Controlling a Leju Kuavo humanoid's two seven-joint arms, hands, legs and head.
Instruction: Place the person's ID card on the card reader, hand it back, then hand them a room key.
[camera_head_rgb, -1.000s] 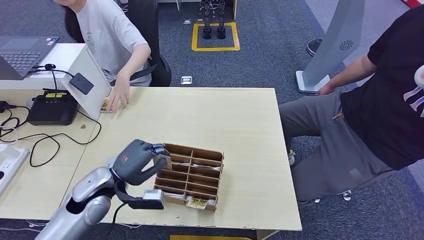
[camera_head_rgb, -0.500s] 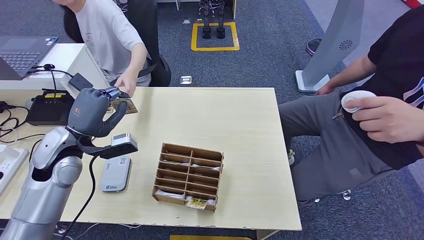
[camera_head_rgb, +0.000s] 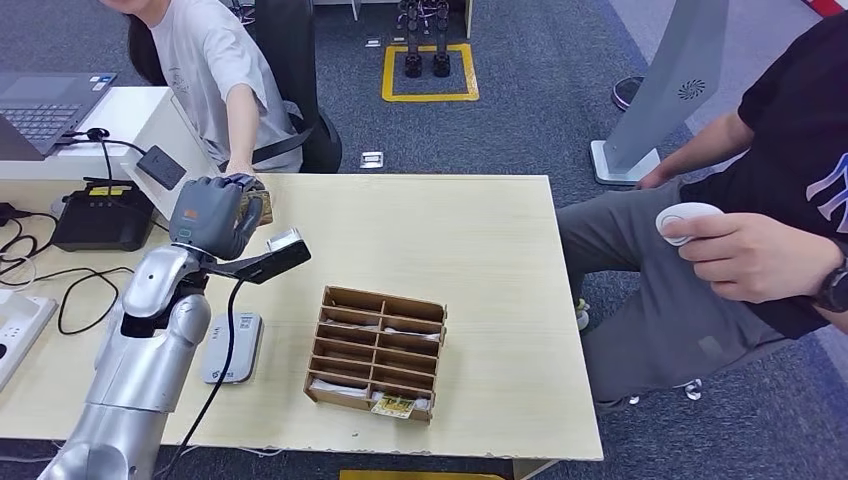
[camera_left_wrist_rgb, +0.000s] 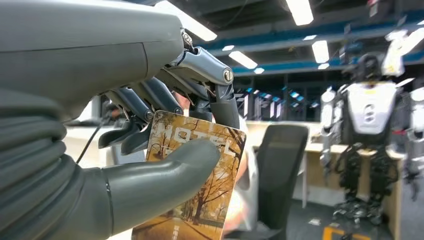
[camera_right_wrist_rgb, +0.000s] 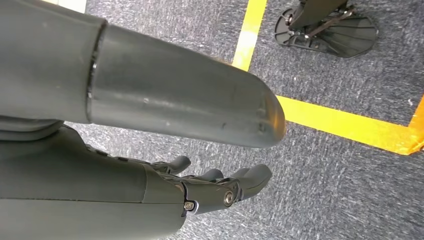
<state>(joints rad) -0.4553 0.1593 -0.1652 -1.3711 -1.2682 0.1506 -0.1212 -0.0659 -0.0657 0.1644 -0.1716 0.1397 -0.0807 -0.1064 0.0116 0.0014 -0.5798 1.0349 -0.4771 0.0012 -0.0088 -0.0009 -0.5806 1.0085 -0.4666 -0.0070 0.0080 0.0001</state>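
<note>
Left wrist view: room key (camera_left_wrist_rgb: 200, 195) pinched between thumb and fingers (camera_left_wrist_rgb: 220, 107).

Light wood table (camera_head_rgb: 470, 250), blue-grey carpet (camera_head_rgb: 540, 120), yellow floor marking (camera_head_rgb: 430, 97).

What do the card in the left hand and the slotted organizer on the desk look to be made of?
Room key card: probably glossy printed plastic, going by its thin, rigid look and its autumn picture; laminated paper is possible. The left hand pinches it. Organizer: brown matte thin wood board, such as plywood or MDF, with raw slotted dividers.
</note>
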